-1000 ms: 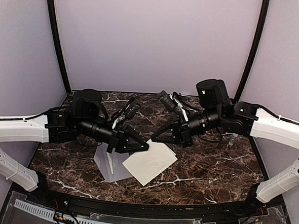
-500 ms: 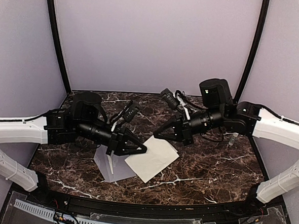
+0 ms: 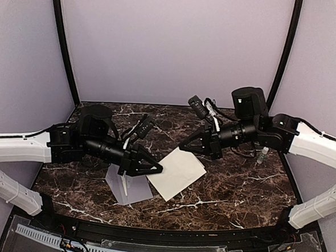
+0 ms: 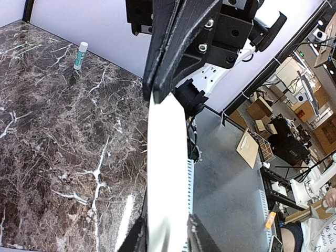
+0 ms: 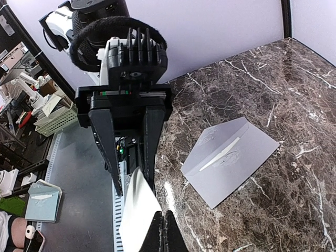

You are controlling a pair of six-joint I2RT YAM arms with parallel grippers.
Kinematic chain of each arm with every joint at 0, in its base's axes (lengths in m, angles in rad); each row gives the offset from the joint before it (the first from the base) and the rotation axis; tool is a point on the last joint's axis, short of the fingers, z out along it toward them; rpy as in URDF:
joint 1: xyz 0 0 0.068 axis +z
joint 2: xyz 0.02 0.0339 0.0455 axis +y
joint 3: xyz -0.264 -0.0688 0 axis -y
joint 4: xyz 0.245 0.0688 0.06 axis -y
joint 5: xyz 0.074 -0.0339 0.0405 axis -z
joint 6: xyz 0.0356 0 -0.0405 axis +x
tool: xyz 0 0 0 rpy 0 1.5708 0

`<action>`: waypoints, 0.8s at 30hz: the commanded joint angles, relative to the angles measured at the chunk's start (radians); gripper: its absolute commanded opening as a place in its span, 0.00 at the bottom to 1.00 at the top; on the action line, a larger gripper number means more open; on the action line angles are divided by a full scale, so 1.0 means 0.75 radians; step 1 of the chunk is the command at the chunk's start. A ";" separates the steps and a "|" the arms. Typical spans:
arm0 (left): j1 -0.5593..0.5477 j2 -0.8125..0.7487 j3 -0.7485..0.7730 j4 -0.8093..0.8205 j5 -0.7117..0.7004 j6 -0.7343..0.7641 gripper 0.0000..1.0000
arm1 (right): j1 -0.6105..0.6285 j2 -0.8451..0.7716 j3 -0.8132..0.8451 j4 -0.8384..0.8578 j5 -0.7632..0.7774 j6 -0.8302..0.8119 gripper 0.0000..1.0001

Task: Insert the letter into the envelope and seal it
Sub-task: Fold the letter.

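The letter is hanging above the middle of the tabletop, turning its plain off-white side to the overhead camera and stretching between the two tools. The right tool is pinching the sheet's far corner. In the right wrist view this tool is showing its jaws pressed flat together, with the edge of the paper caught between them.

The left tool is meeting the letter at its left corner. In the left wrist view its jaws are standing a little apart at the bottom of the picture, and the sheet is running edge-on between them and up toward the other tool. Whether either pad is touching the paper I cannot tell.

The envelope is lying flat on the tabletop, left of centre and toward the near edge, directly below the left tool. Its flap is lying open, and a pale strip is showing along the fold in the right wrist view. From above, the letter's left edge is sitting just beside the envelope's right side.

A small white tube is standing upright near the right edge of the tabletop, well apart from the paper — the left wrist view is catching it too.
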 commanded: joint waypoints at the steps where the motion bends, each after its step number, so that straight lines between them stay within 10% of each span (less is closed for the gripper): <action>1: 0.002 -0.055 -0.020 -0.034 -0.019 0.017 0.08 | -0.021 -0.044 -0.015 -0.006 0.030 -0.009 0.00; 7: 0.004 -0.059 -0.027 -0.032 -0.022 0.020 0.00 | -0.038 -0.061 -0.025 -0.016 0.044 -0.013 0.00; 13: 0.007 -0.064 -0.026 -0.056 -0.033 0.018 0.27 | -0.055 -0.087 -0.036 -0.024 0.056 -0.014 0.00; 18: 0.009 -0.070 -0.038 -0.045 -0.035 0.013 0.04 | -0.063 -0.100 -0.042 -0.030 0.063 -0.015 0.00; 24: 0.012 -0.069 -0.051 -0.024 -0.002 0.005 0.00 | -0.069 -0.112 -0.044 -0.031 0.074 -0.015 0.00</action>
